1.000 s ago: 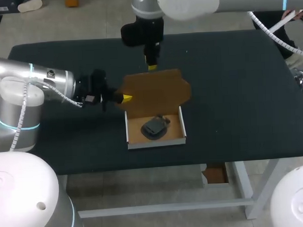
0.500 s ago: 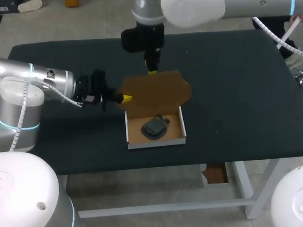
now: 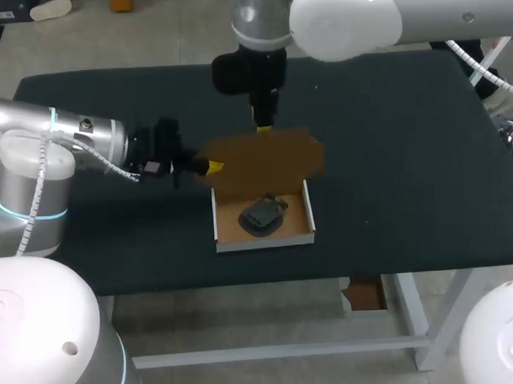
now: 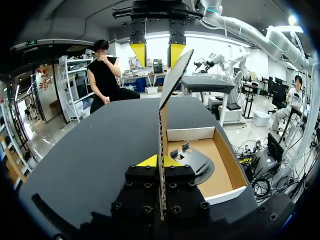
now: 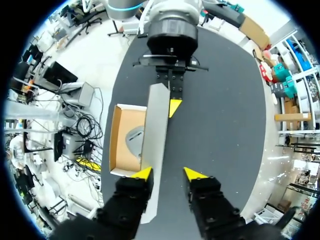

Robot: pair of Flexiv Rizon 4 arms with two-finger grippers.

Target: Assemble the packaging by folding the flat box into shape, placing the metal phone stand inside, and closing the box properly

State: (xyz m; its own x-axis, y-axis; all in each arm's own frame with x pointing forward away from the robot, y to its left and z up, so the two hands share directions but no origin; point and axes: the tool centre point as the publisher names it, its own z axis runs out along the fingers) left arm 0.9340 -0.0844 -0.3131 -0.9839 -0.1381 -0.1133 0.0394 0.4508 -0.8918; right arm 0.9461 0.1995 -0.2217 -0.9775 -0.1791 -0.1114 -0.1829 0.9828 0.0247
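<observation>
The cardboard box sits open in the middle of the table, with the dark metal phone stand lying in it. Its brown lid stands raised from the back wall. My left gripper is shut on the lid's left edge; in the left wrist view the lid runs edge-on between the yellow tips of that gripper, beside the stand. My right gripper hangs at the lid's top edge. In the right wrist view this gripper is open, the lid against one finger only.
The dark table stretches bare to the right of the box and along its front edge. My left arm lies low over the table's left part. My right arm crosses above the back edge.
My right gripper has come forward and slightly right onto the lid's top edge, and its fingers have spread a little. The flap along the lid's top edge has bent toward the box. The left gripper has kept still.
</observation>
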